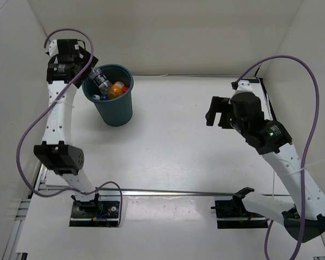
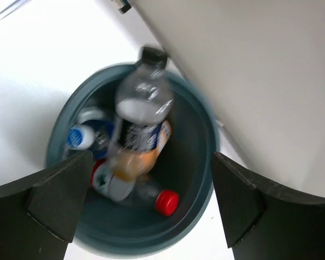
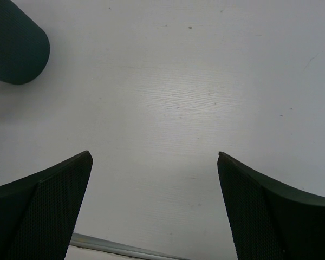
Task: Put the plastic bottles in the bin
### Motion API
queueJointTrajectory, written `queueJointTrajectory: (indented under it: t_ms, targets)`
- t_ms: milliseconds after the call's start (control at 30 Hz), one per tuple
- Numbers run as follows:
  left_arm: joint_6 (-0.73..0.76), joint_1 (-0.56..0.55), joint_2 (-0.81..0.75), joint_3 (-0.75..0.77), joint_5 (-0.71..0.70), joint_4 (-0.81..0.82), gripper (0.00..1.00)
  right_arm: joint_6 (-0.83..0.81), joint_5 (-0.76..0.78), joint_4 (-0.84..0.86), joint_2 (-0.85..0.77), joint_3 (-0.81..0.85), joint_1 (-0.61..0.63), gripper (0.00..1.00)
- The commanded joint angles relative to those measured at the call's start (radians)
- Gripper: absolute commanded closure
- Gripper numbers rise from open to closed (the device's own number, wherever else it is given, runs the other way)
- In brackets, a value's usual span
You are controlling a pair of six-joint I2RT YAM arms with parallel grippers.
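The dark teal bin [image 1: 115, 114] stands at the far left of the table. My left gripper [image 1: 82, 64] hovers over its far-left rim, open and empty. In the left wrist view the bin [image 2: 197, 179] lies below my wide-open left gripper [image 2: 151, 157]. A large clear bottle with a dark label [image 2: 143, 108] is blurred inside the bin, touching neither finger; it also shows in the top view [image 1: 100, 79]. Under it lie the orange-filled bottle [image 2: 131, 162], the red-capped bottle [image 2: 166, 201] and the blue-labelled bottle [image 2: 78, 136]. My right gripper [image 1: 212, 112] is open and empty.
White walls close in the table at the back and sides; the back wall [image 2: 271, 81] is close beside the bin. The right wrist view shows bare white tabletop [image 3: 168, 97], the bin's side [image 3: 13, 49] at the upper left, and a metal rail [image 3: 114, 246] near the front edge.
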Motion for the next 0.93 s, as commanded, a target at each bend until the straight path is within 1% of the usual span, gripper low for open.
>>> queueJointTrajectory:
  t_ms: [0, 33, 67, 100, 133, 167, 200, 233, 267, 300, 333, 367, 400, 433, 467, 500, 533, 600, 633, 667, 733, 767, 800, 833, 867, 900]
  targets:
    - [0.036, -0.044, -0.165, -0.16, -0.124, -0.002, 0.0, 0.012, 0.053, 0.03, 0.012, 0.067, -0.007, 0.0]
    - [0.036, -0.053, -0.263, -0.229, -0.154, -0.002, 0.0, 0.027, 0.093, 0.019, 0.013, 0.094, -0.007, 0.0]
    - [0.025, -0.062, -0.323, -0.399, -0.175, 0.008, 0.0, 0.028, 0.111, 0.008, 0.037, 0.11, -0.007, 0.0]
    - [-0.013, -0.062, -0.389, -0.498, -0.19, 0.023, 0.0, 0.037, 0.112, -0.005, 0.037, 0.121, -0.018, 0.0]
    - [-0.039, -0.062, -0.528, -0.595, -0.219, 0.038, 0.0, 0.037, 0.099, -0.006, 0.057, 0.131, -0.036, 0.0]
    - [-0.071, -0.062, -0.601, -0.689, -0.234, 0.06, 0.0, 0.037, 0.069, -0.024, 0.072, 0.185, -0.053, 0.0]
    - [-0.152, -0.073, -0.673, -0.861, -0.254, 0.06, 0.0, 0.037, -0.062, -0.082, 0.095, 0.234, -0.07, 0.0]
    - [-0.195, -0.073, -0.813, -0.934, -0.286, 0.06, 0.0, 0.037, -0.126, -0.099, 0.13, 0.275, -0.07, 0.0]
    - [-0.234, -0.082, -0.883, -0.999, -0.302, 0.06, 0.0, 0.037, -0.195, -0.099, 0.147, 0.306, -0.07, 0.0]
    - [-0.267, -0.082, -0.95, -1.1, -0.314, 0.06, 0.0, 0.028, -0.254, -0.137, 0.169, 0.335, -0.07, 0.0]
    - [-0.307, -0.094, -1.015, -1.142, -0.352, 0.07, 0.0, 0.028, -0.288, -0.165, 0.215, 0.405, -0.07, 0.0]
    - [-0.308, -0.095, -1.129, -1.177, -0.382, 0.07, 0.0, 0.017, -0.328, -0.183, 0.232, 0.424, -0.07, 0.0]
    - [-0.308, -0.107, -1.178, -1.229, -0.418, 0.07, 0.0, 0.017, -0.329, -0.212, 0.244, 0.434, -0.07, 0.0]
    - [-0.271, -0.107, -1.221, -1.248, -0.49, 0.07, 0.0, 0.017, -0.329, -0.225, 0.256, 0.434, -0.079, 0.0]
    - [-0.245, -0.107, -1.288, -1.265, -0.526, 0.07, 0.0, 0.017, -0.329, -0.225, 0.256, 0.42, -0.079, 0.0]
    - [-0.198, -0.107, -1.313, -1.298, -0.556, 0.081, 0.0, 0.002, -0.342, -0.237, 0.256, 0.408, -0.079, 0.0]
    - [-0.083, -0.107, -1.331, -1.311, -0.584, 0.092, 0.0, 0.001, -0.342, -0.248, 0.244, 0.396, -0.079, 0.0]
    - [-0.016, -0.107, -1.344, -1.344, -0.674, 0.092, 0.0, 0.001, -0.329, -0.248, 0.22, 0.34, -0.079, 0.0]
    - [-0.053, -0.107, -1.344, -1.355, -0.711, 0.068, 0.0, 0.001, -0.329, -0.248, 0.22, 0.331, -0.079, 0.0]
    - [-0.076, -0.107, -1.356, -1.369, -0.783, 0.054, 0.0, 0.001, -0.329, -0.262, 0.22, 0.331, -0.079, 0.0]
    - [-0.128, -0.107, -1.384, -1.419, -0.852, 0.054, 0.0, 0.001, -0.303, -0.271, 0.211, 0.307, -0.079, 0.0]
    - [-0.197, -0.117, -1.394, -1.439, -0.889, 0.054, 0.0, 0.001, -0.283, -0.271, 0.21, 0.306, -0.079, 0.0]
    - [-0.235, -0.118, -1.403, -1.484, -0.956, 0.054, 0.0, 0.011, -0.249, -0.283, 0.21, 0.296, -0.079, 0.0]
    - [-0.236, -0.118, -1.404, -1.504, -0.984, 0.07, 0.0, 0.011, -0.249, -0.297, 0.21, 0.296, -0.088, 0.0]
    - [-0.269, -0.127, -1.404, -1.521, -1.009, 0.07, 0.0, 0.02, -0.228, -0.306, 0.21, 0.296, -0.088, 0.0]
    - [-0.295, -0.127, -1.381, -1.538, -1.062, 0.07, 0.0, 0.029, -0.209, -0.306, 0.21, 0.296, -0.088, 0.0]
